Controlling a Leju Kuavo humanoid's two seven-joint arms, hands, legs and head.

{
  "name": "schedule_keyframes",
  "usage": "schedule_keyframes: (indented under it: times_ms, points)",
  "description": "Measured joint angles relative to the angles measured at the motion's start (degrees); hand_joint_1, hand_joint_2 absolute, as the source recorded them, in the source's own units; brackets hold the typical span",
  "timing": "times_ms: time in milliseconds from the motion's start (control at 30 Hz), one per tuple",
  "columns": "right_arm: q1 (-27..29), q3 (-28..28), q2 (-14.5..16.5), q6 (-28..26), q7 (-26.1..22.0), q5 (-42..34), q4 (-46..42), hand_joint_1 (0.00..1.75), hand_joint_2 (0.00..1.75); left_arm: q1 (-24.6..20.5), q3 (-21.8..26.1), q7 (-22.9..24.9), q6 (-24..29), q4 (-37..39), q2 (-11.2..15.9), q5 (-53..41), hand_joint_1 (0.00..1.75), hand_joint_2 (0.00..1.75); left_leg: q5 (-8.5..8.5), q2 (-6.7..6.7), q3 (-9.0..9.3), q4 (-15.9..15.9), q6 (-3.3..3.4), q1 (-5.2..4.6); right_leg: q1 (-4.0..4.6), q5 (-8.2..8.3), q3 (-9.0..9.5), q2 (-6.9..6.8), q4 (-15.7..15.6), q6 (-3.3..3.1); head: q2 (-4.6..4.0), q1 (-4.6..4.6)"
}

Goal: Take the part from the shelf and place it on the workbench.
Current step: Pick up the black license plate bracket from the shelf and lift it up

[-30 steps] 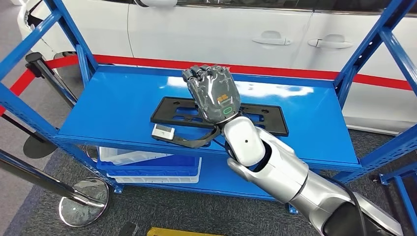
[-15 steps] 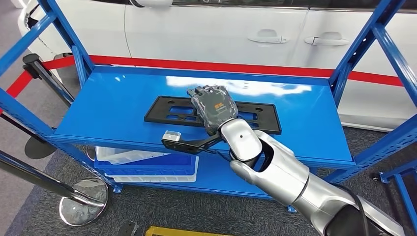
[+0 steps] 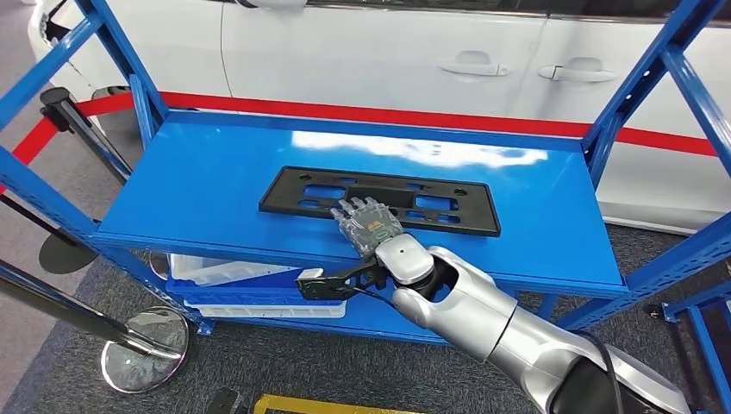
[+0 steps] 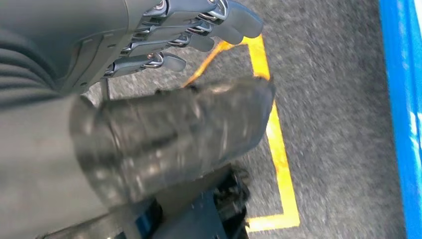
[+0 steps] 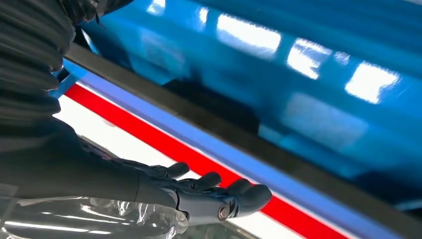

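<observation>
The part (image 3: 384, 183) is a flat black rectangular frame with several cut-outs, lying across the middle of the blue upper shelf (image 3: 198, 190). My right hand (image 3: 366, 226) comes over the shelf's front lip, palm down and fingers stretched, with its fingertips at the part's near edge; I cannot tell whether they touch it. In the right wrist view the right hand (image 5: 199, 191) holds nothing, its fingers straight beside the glossy blue shelf (image 5: 298, 69). My left hand (image 4: 149, 59) hangs over grey carpet, fingers loosely apart and empty.
A white car (image 3: 388, 52) and a red band (image 3: 483, 121) run behind the rack. Blue uprights (image 3: 634, 86) frame both ends. A blue and white bin (image 3: 259, 293) sits on the lower shelf. A chrome stanchion base (image 3: 145, 349) stands front left. Yellow floor tape (image 4: 278, 144) lies below my left hand.
My right hand has come down from well above the part to the part's near edge, and the wrist has dropped to the shelf's front lip. The part has not moved.
</observation>
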Motion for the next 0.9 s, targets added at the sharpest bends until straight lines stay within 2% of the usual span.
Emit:
schedule_keyframes:
  times_ms: [33, 100, 133, 167, 200, 233, 267, 333, 367, 467, 500, 567, 633, 667, 700, 733, 800, 833, 900]
  points:
    - [0.1, 0.2, 0.1, 0.1, 0.0, -0.3, 0.7, 0.00, 1.75, 0.0, 0.0, 0.0, 0.2, 0.0, 0.0, 0.0, 0.00, 0.00, 0.14, 0.03, 0.14, -0.3, 0.34, 0.12, -0.03, -1.22, -0.88, 0.00, 1.9, 0.23, 0.00, 0.04]
    - [0.4, 0.5, 0.4, 0.1, 0.0, -0.7, 2.0, 0.00, 1.75, -0.1, 0.0, 0.0, 0.5, 0.0, 0.0, -0.1, 0.00, 0.00, 0.16, 0.06, 0.23, -0.4, 0.75, 0.14, -0.15, -4.71, -4.26, 0.00, 9.1, 0.54, 0.00, 0.09]
    - [0.6, 0.8, 0.4, 0.1, 0.0, -0.7, 2.6, 0.00, 1.75, -0.1, 0.0, 0.1, 0.6, 0.0, 0.1, -0.1, 0.00, 0.00, 0.13, 0.06, 0.24, -0.4, 0.84, 0.14, -0.27, -5.93, -6.03, 0.00, 12.7, 0.67, 0.00, 0.09]
    - [0.9, 1.0, 0.5, 0.2, 0.0, -0.8, 3.2, 0.00, 1.75, -0.1, 0.0, 0.2, 0.6, 0.0, 0.1, -0.2, 0.00, 0.00, 0.09, 0.05, 0.26, -0.3, 0.86, 0.14, -0.42, -6.23, -7.15, -0.01, 14.9, 0.79, 0.00, 0.09]
    - [1.1, 1.2, 0.6, 0.2, 0.0, -0.8, 3.7, 0.00, 1.75, -0.1, 0.0, 0.3, 0.6, 0.0, 0.2, -0.2, 0.00, 0.00, 0.05, 0.02, 0.29, -0.3, 0.83, 0.16, -0.60, -5.36, -7.18, -0.01, 14.7, 0.90, 0.00, 0.10]
    - [1.2, 1.4, 0.8, 0.2, -0.1, -0.9, 4.2, 0.00, 1.75, -0.1, 0.0, 0.4, 0.6, 0.0, 0.2, -0.2, 0.00, 0.00, -0.05, -0.03, 0.32, -0.1, 0.74, 0.20, -0.79, -3.58, -6.10, -0.02, 12.2, 0.98, 0.00, 0.10]
    - [1.2, 1.4, 1.0, 0.2, -0.1, -0.9, 4.6, 0.00, 1.75, -0.1, 0.0, 0.5, 0.6, 0.0, 0.2, -0.2, 0.00, 0.00, -0.22, -0.08, 0.31, 0.1, 0.56, 0.24, -0.97, -1.56, -4.34, -0.03, 8.4, 1.02, 0.00, 0.11]
    - [1.1, 1.5, 1.4, 0.1, -0.1, -0.9, 5.3, 0.00, 1.75, -0.1, 0.0, 0.6, 0.6, 0.0, 0.2, -0.2, 0.00, 0.00, -0.64, -0.16, 0.04, 0.7, -0.03, 0.10, -0.96, 0.62, -1.19, -0.01, 1.8, 0.91, 0.00, 0.07]
    - [1.1, 1.5, 1.6, 0.0, -0.1, -0.9, 5.6, 0.00, 1.75, -0.1, 0.0, 0.7, 0.6, 0.0, 0.2, -0.2, 0.00, 0.00, -0.75, -0.18, -0.09, 0.9, -0.32, 0.04, -0.85, 0.76, -0.52, 0.02, 0.4, 0.74, 0.00, 0.06]
    - [1.1, 1.6, 2.2, -0.1, -0.2, -0.9, 6.4, 0.00, 1.75, -0.1, -0.1, 0.8, 0.6, 0.0, 0.2, -0.2, 0.00, 0.00, -0.87, -0.15, -0.12, 1.0, -1.13, 0.22, -0.65, 0.78, -0.27, 0.04, -0.2, -0.17, 0.00, 0.02]
    - [1.1, 1.6, 2.3, -0.2, -0.1, -0.9, 6.7, 0.00, 1.75, -0.1, -0.1, 0.8, 0.6, 0.0, 0.2, -0.2, 0.00, 0.00, -1.44, -0.10, -0.37, 1.7, -1.42, 0.29, -0.72, 0.89, -0.14, 0.01, -0.3, -0.53, 0.00, -0.07]
    - [1.0, 1.6, 2.6, -1.1, 0.1, -0.8, 7.3, 0.00, 1.75, -0.1, -0.1, 1.0, 0.5, 0.0, 0.2, -0.3, 0.00, 0.00, -4.20, 0.02, -2.45, 6.4, -1.88, 0.39, -0.79, 1.05, 0.05, -0.08, -0.6, -1.07, 0.00, -0.24]
    - [1.0, 1.6, 2.8, -3.8, 0.7, -0.4, 8.4, 0.00, 1.75, -0.1, -0.1, 1.1, 0.4, 0.0, 0.2, -0.6, 0.00, 0.00, -7.25, 0.05, -5.87, 13.7, -2.14, 0.44, -0.62, 1.04, 0.05, -0.12, -0.6, -1.30, 0.00, -0.32]
    - [1.0, 1.6, 2.9, -5.7, 0.9, 0.0, 9.1, 0.00, 1.75, -0.1, -0.2, 1.2, 0.4, 0.0, 0.2, -0.9, 0.00, 0.00, -7.68, 0.05, -6.94, 15.9, -2.18, 0.45, -0.55, 1.03, 0.07, -0.12, -0.6, -1.33, 0.00, -0.30]
    - [1.0, 1.6, 3.0, -7.8, 1.1, 0.5, 9.8, 0.00, 1.75, 0.0, -0.2, 1.3, 0.4, 0.0, 0.2, -1.1, 0.00, 0.00, -7.01, 0.05, -7.00, 15.9, -2.14, 0.45, -0.51, 1.02, 0.11, -0.10, -0.6, -1.34, 0.00, -0.31]
    - [1.0, 1.6, 3.0, -10.0, 1.2, 1.0, 10.6, 0.00, 1.75, 0.0, -0.3, 1.3, 0.4, 0.0, 0.2, -1.3, 0.00, 0.00, -5.40, 0.05, -5.96, 13.7, -2.03, 0.45, -0.50, 1.02, 0.18, -0.06, -0.6, -1.33, 0.00, -0.31]
    - [0.8, 1.6, 3.1, -14.1, 1.2, 2.1, 11.8, 0.00, 1.75, 0.0, -0.3, 1.4, 0.3, 0.0, 0.1, -1.6, 0.00, 0.00, -1.96, 0.03, -2.17, 6.0, -1.69, 0.37, -0.39, 0.98, 0.21, 0.01, -0.6, -1.22, 0.00, -0.32]
    - [0.6, 1.6, 3.1, -15.9, 1.3, 2.6, 12.3, 0.00, 1.75, -0.1, -0.5, 1.5, 0.3, 0.0, 0.1, -1.8, 0.00, 0.00, -1.05, 0.00, -0.75, 3.1, -1.48, 0.27, -0.31, 1.00, 0.14, 0.06, -0.5, -1.04, 0.00, -0.29]
    - [0.2, 1.6, 3.1, -19.1, 1.3, 3.5, 13.1, 0.00, 1.75, -0.1, -0.9, 1.8, 0.1, 0.0, 0.1, -2.2, 0.00, 0.00, -0.91, -0.06, 0.19, 1.0, -1.10, -0.02, -0.21, 1.13, -0.01, 0.12, -0.6, -0.53, 0.00, -0.25]
